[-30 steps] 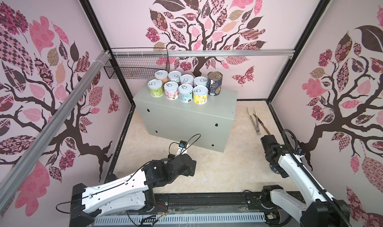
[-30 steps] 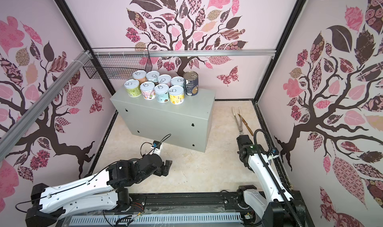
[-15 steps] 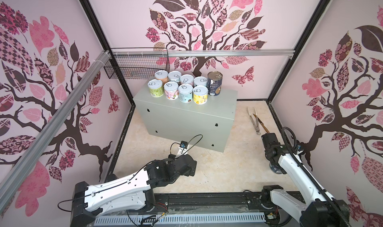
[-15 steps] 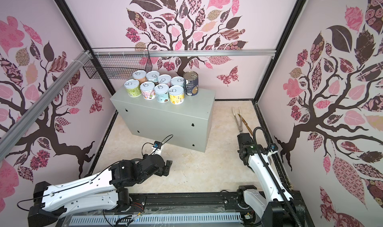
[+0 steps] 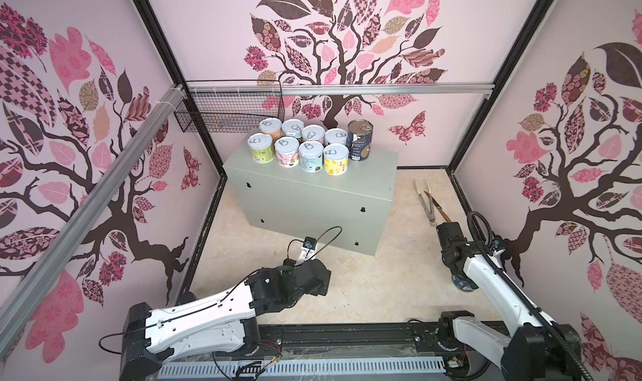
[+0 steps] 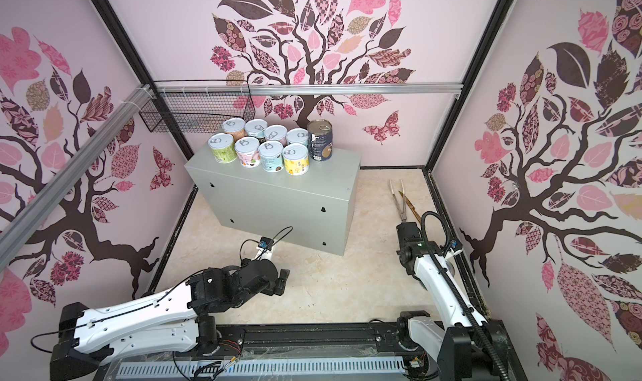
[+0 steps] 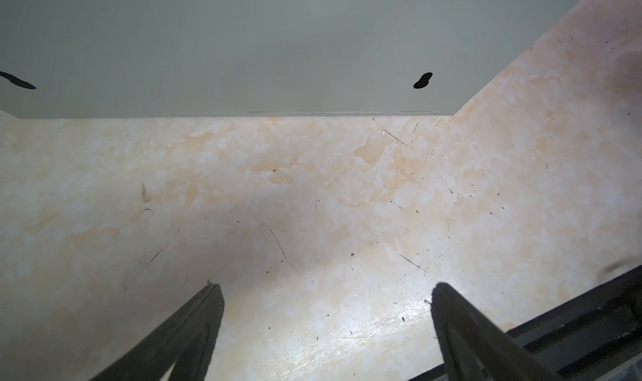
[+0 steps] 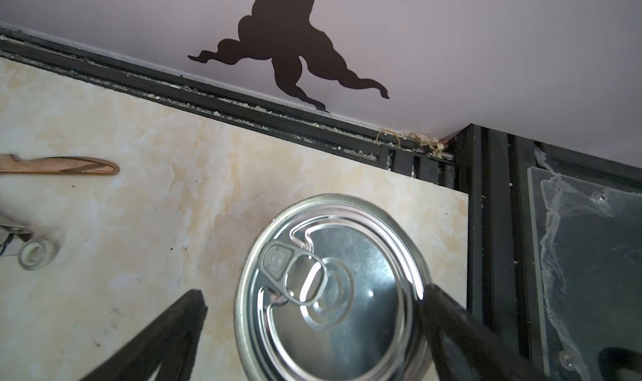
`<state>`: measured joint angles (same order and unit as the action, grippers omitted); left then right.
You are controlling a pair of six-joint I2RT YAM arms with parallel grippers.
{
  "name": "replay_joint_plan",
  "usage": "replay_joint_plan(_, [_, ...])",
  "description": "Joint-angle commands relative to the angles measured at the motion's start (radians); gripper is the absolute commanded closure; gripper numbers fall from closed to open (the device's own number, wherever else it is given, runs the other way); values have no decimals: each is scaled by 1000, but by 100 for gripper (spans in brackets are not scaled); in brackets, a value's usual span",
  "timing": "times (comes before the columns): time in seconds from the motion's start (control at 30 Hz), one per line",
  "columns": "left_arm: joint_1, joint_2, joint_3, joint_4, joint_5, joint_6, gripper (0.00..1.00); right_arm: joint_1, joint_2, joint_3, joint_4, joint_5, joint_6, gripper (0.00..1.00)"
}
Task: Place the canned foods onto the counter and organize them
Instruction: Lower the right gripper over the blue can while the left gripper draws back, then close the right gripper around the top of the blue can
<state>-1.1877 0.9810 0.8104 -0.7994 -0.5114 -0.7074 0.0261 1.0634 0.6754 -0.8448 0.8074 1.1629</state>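
- Little has moved: nine cans (image 5: 311,155) stay on the surface (image 5: 377,163), and the left gripper (image 7: 326,287) sits idle, jaws spread.
- Your right gripper (image 8: 314,292) has edged over the last can (image 8: 351,236) on the floor (image 8: 139,223), jaws spread around it, not pinching.

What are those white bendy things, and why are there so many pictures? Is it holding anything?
Those are two robot arms with pinchers. Two pictures look down from above, and two come from little cameras on the wrists. The grey counter carries eight short cans and a tall dark can. Tongs lie on the floor. The left gripper is open over bare floor. The right gripper is open around another can standing on the floor. Nothing is gripped yet.
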Motion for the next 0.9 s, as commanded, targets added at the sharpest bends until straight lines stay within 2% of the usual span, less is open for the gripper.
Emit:
replay_joint_plan(0.0, [-3,5,5,16,-11,11,3,-12,15,-7,-20,7,15,0])
replay_joint_plan(0.33, [-4,29,11,26,-6,18,3,-26,9,-24,-34,13,21,0])
replay_joint_plan(0.87, [-4,37,25,27,-9,32,3,-27,-71,48,-121,37,30,0])
